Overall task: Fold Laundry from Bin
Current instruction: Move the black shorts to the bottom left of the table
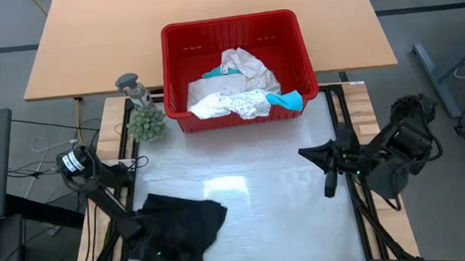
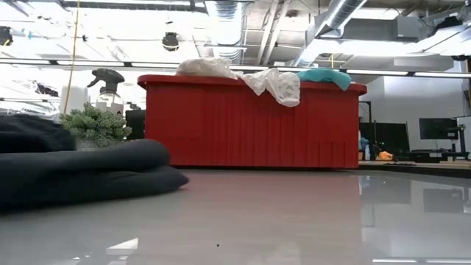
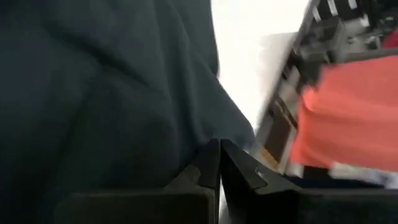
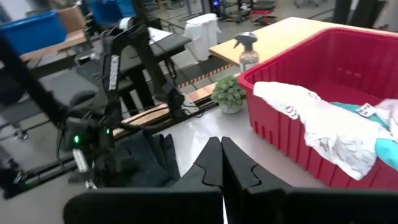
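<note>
Left gripper (image 3: 219, 163) is pressed shut, tips down against the black garment (image 1: 178, 227) crumpled at the lower left of the overhead frame, while the right gripper (image 4: 221, 163) is closed on nothing at mid-right. On the glossy white table (image 1: 270, 217), the red bin (image 1: 305, 65) sits top centre holding white lacy pieces (image 1: 238, 94) and a teal one (image 1: 289, 100). A small green plant (image 1: 146, 124) and spray bottle (image 1: 133, 88) stand just left of it, with an open workshop behind.

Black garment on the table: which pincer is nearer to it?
Left. The left pincer is shut right at the black garment, in the near-left part of the table. The right pincer, also shut, hangs well off to the garment's right, empty.
</note>
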